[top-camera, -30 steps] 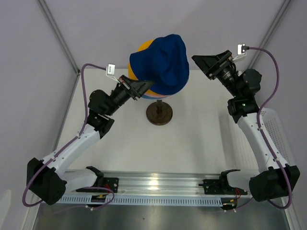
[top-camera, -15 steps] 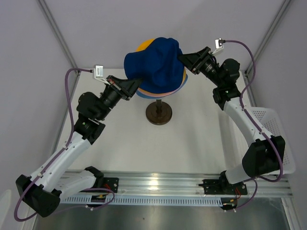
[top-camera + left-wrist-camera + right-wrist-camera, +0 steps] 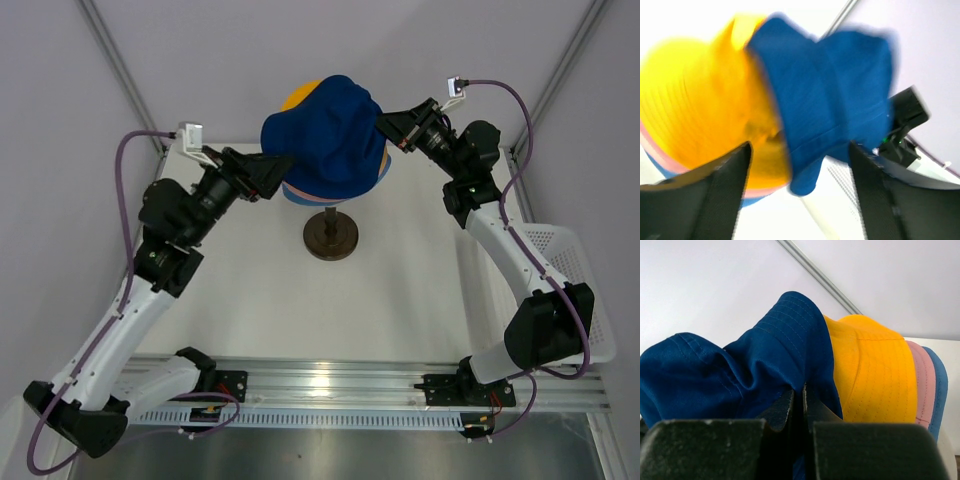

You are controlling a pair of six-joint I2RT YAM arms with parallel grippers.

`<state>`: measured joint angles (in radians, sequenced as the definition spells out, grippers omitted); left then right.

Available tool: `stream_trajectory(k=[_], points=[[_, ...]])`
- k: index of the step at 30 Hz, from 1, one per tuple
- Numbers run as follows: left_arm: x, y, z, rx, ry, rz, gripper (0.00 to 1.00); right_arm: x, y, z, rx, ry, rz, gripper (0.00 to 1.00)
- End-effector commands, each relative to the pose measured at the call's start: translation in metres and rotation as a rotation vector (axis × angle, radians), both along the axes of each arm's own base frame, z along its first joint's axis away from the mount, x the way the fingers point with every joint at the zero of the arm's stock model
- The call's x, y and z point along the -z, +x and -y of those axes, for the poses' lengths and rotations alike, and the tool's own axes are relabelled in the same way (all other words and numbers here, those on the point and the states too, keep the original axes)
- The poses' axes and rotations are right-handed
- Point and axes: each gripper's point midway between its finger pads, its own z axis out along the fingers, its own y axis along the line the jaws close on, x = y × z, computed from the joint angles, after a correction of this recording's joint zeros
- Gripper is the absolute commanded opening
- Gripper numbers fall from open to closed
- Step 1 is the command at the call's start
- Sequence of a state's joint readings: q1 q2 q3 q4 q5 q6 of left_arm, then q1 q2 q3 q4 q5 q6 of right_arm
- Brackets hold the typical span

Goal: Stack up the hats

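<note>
The hats sit stacked on the head form above its dark round base. The navy hat is on top and rumpled, over the yellow-orange hat. Below them the wrist views show the pink hat and the light blue hat. My left gripper is open just left of the stack, and the navy brim hangs free between its fingers. On the stack's right side, my right gripper is shut on the navy hat.
A white perforated basket stands at the table's right edge. An aluminium rail runs along the near edge between the arm bases. Frame posts rise at the back corners. The form's dark brown stem shows below the hats.
My left gripper has opened and let go of the navy brim, drawing back slightly to the left. My right gripper has moved in and shut on the navy hat's right side.
</note>
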<state>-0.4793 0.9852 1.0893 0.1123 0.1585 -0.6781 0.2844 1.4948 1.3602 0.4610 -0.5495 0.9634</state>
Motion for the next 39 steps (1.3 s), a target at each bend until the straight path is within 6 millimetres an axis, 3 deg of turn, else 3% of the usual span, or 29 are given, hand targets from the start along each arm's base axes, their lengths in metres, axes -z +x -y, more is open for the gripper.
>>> stream_trajectory(k=[1, 2, 3, 7, 10, 15, 21, 23, 26, 29, 30, 32, 33, 34, 39], points=[[-0.076, -0.032, -0.031, -0.066, 0.025, 0.226, 0.85, -0.022, -0.012, -0.003, -0.018, -0.012, 0.085, 0.00], [-0.080, -0.034, -0.034, -0.070, 0.039, 0.246, 0.87, -0.022, -0.011, -0.004, -0.020, -0.010, 0.086, 0.00], [-0.100, -0.041, -0.039, -0.081, 0.048, 0.302, 0.89, -0.022, -0.011, -0.004, -0.023, -0.010, 0.087, 0.00], [-0.110, -0.028, -0.039, -0.082, 0.077, 0.284, 0.91, -0.026, -0.012, -0.004, -0.018, -0.007, 0.097, 0.00], [-0.100, -0.014, -0.034, -0.055, 0.078, 0.192, 0.89, -0.029, -0.012, -0.002, -0.011, -0.002, 0.105, 0.00], [-0.068, 0.021, -0.032, -0.070, 0.062, -0.012, 0.88, -0.029, -0.010, -0.002, -0.006, -0.005, 0.105, 0.00], [-0.048, 0.041, -0.033, -0.071, 0.007, -0.123, 0.86, -0.028, -0.009, -0.002, 0.002, -0.014, 0.109, 0.00], [-0.045, 0.042, -0.025, -0.017, -0.005, -0.139, 0.84, -0.028, -0.008, -0.001, 0.006, -0.015, 0.111, 0.00], [-0.048, 0.042, -0.014, 0.048, -0.013, -0.131, 0.70, -0.029, -0.008, -0.001, 0.010, -0.016, 0.113, 0.00], [-0.053, 0.042, -0.013, 0.060, -0.020, -0.110, 0.47, -0.030, -0.008, -0.001, 0.011, -0.018, 0.118, 0.00], [-0.052, 0.043, -0.012, 0.060, -0.019, -0.112, 0.32, -0.030, -0.007, -0.001, 0.012, -0.020, 0.118, 0.00], [-0.059, 0.042, -0.012, 0.068, -0.017, -0.090, 0.21, -0.031, -0.007, -0.001, 0.013, -0.018, 0.120, 0.00], [-0.060, 0.042, -0.011, 0.072, -0.014, -0.089, 0.08, -0.032, -0.007, -0.001, 0.013, -0.016, 0.122, 0.00], [-0.071, 0.040, -0.010, 0.081, -0.015, -0.067, 0.02, -0.032, -0.007, -0.001, 0.012, -0.014, 0.124, 0.00], [-0.081, 0.054, -0.006, 0.113, 0.011, -0.022, 0.01, -0.047, -0.009, 0.000, 0.021, -0.013, 0.166, 0.00]])
